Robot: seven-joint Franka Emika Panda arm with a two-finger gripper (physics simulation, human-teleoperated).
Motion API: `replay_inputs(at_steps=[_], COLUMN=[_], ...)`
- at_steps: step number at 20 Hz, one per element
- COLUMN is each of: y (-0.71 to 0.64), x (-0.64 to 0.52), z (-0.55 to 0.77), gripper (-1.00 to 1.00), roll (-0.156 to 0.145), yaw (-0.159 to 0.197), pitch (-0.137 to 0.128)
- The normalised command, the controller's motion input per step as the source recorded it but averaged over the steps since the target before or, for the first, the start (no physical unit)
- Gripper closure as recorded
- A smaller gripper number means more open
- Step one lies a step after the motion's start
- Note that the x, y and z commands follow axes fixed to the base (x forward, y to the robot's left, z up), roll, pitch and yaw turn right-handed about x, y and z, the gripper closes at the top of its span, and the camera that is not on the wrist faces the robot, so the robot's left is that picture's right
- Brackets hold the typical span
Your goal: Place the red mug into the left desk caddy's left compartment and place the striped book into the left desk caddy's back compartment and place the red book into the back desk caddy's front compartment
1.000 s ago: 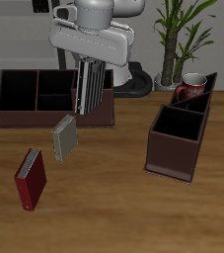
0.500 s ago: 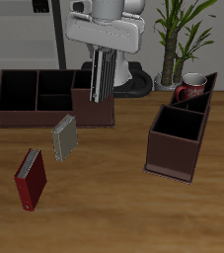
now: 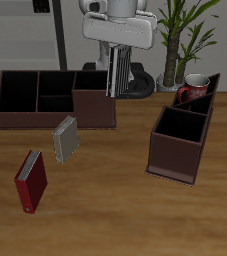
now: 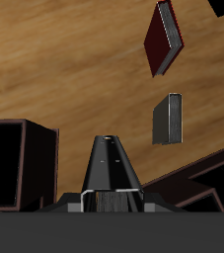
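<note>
Hauling the striped book [image 3: 115, 71], pinched tight in the gripper [image 3: 116, 84], toward the left caddy [image 3: 183, 128], mug [image 3: 192, 90] already in, back slot next.

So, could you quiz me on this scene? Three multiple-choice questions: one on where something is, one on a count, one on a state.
1. Where is the red mug?
A. On the bare table
B. In the narrow caddy
C. On the floor

2. How many books rest on the table?
A. One
B. Two
C. Four

3. The striped book is:
A. Held up by the gripper
B. Lying flat on the table
C. Inside the mug

Answers:
1 B: the mug sits within that caddy's walls.
2 B: only the grey book and the red book are down there.
3 A: it hangs clamped in the gripper, above the wide caddy.
</note>
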Motion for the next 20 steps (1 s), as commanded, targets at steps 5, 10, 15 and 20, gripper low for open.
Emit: replay_inputs(at_steps=[5,10,15,20], y=[0.04,0.16,0.3,0.22], x=[-0.34,-0.33,-0.22,-0.12], z=[0.07,-0.05,-0.15,-0.04], gripper=[1.0,1.0,1.0,1.0], roll=[0.021,0.049,0.084,0.026], yaw=[-0.091,-0.103,-0.016,0.015], pitch=[0.029,0.121,0.079,0.025])
